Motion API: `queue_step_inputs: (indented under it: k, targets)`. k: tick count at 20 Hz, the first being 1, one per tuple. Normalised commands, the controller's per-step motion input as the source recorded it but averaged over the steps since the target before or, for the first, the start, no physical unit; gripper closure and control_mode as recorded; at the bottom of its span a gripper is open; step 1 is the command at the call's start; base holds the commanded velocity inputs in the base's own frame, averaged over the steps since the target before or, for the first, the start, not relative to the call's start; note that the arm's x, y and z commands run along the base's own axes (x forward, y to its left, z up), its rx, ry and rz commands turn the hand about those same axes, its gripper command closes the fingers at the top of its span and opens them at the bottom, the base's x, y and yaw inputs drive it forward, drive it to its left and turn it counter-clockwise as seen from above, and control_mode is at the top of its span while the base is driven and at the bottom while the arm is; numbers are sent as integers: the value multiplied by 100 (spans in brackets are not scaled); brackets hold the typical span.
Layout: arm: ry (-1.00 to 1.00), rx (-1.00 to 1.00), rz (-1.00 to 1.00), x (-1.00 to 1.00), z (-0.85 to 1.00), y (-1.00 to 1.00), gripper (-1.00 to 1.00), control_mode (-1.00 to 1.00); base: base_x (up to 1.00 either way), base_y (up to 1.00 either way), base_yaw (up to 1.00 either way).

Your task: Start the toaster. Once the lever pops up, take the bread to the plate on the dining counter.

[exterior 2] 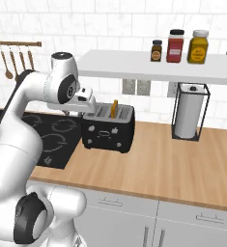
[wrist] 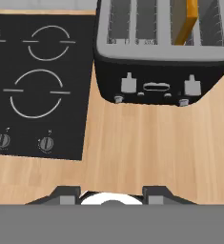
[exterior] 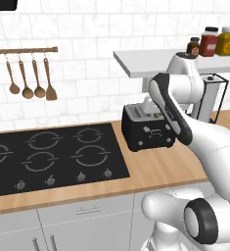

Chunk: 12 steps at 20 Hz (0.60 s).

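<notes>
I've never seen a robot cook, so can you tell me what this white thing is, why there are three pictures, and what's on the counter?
The white thing is a robot arm with a two-finger gripper at its end. Two pictures come from cameras behind the arm, one on each side. The third comes from a camera on the hand, looking down past its fingertips. On the wooden counter sits a black toaster with a slice of bread poking up from one slot. Beside it is a black stovetop. A paper towel roll stands further along, and three jars sit on the shelf above. The gripper holds nothing.
</notes>
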Motion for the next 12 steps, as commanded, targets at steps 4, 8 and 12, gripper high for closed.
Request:
queue_step_inputs:
  k: [4, 8, 12]
  targets:
    - [0, 0, -2, -16, 0, -20, -100, -100, 0, 0, 0]
    - [0, 0, 0, -47, -2, -27, -100, -100, 0, 0, 0]
    - [-1, 0, -2, -18, 0, -29, -100, -100, 0, 0, 0]
